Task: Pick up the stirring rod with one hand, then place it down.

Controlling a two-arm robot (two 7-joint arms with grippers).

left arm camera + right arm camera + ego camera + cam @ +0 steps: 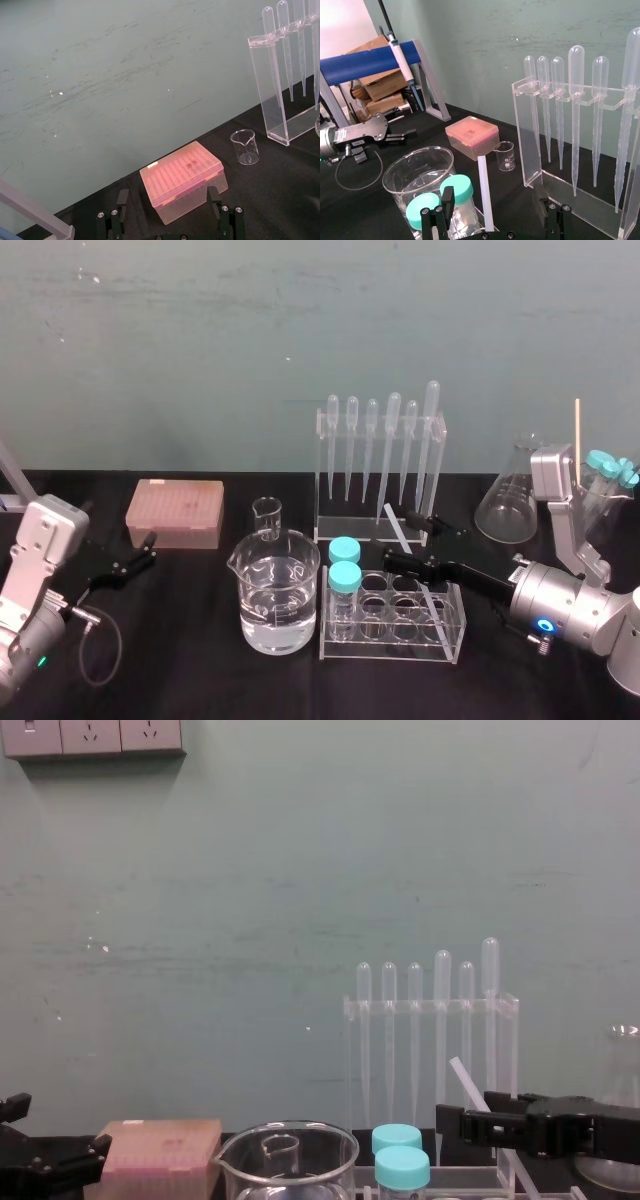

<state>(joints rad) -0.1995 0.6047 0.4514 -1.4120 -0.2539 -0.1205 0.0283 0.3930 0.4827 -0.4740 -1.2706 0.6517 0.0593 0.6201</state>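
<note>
The stirring rod (392, 520) is a thin translucent-white stick leaning at a tilt, its lower end down in the clear test tube rack (395, 640). My right gripper (408, 540) reaches in from the right with its black fingers open on either side of the rod. In the right wrist view the rod (484, 190) rises between the right gripper's (494, 202) two fingers, nearer to one finger than the other and touching neither. In the chest view the rod (465, 1082) pokes up just behind the gripper (470, 1125). My left gripper (135, 560) rests open at the far left, near the pink box.
A large beaker of water (275, 595) and a small beaker (267, 515) stand left of the rack. Two teal-capped tubes (345, 565) sit in the rack's left end. The pipette stand (380, 460) is right behind the gripper. A flask (510, 490) is at the right and a pink tip box (175, 512) at the left.
</note>
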